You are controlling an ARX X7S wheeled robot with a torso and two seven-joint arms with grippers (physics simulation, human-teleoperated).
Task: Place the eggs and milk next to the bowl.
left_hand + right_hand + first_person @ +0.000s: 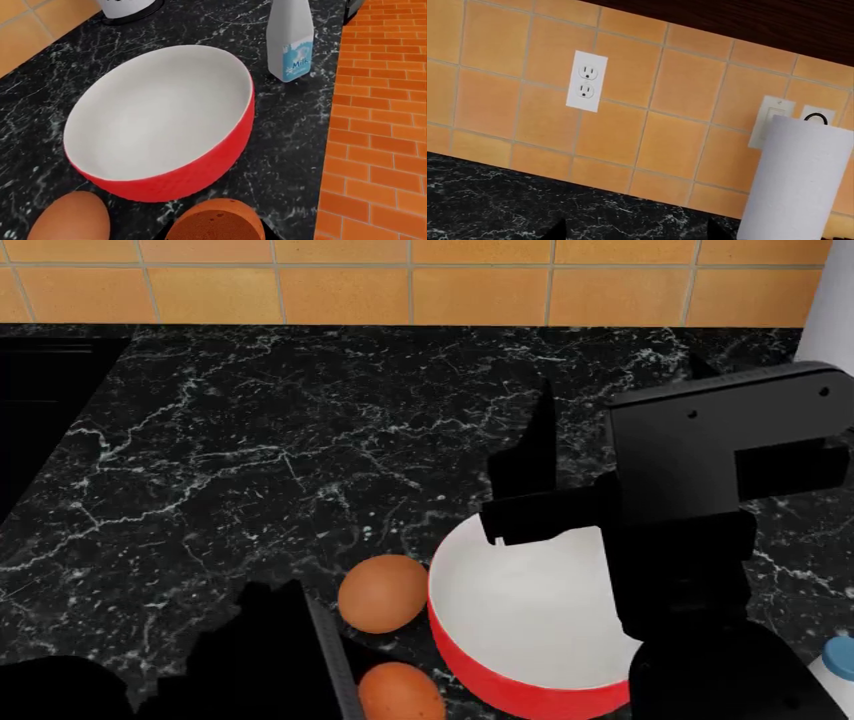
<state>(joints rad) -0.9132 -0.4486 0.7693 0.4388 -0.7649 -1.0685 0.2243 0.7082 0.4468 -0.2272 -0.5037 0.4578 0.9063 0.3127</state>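
The large round bowl (534, 625), glossy red outside and white inside, sits near the front edge of the black marble-veined countertop (267, 460). Two smooth brown-orange eggs lie just beside its left flank: one egg (383, 592) nearly touching the rim, the other egg (400, 692) nearer the counter's front edge. Behind the bowl the countertop runs bare to the orange tiled wall (400, 285), leaving wide room at the left and back.

The left wrist view shows what the head view mostly hides: the small white milk bottle (289, 42) stands upright near the bowl's far side, close to the counter edge above the orange brick floor (380, 125). The left gripper (287, 640) appears only as a dark shape beside the nearer egg; I cannot tell whether it is parted or clenched.

The right gripper (534, 495) hangs above the bowl's rear rim, its state unclear. The right wrist view shows a white wall outlet (586, 81) and a white paper-towel roll (797, 180).
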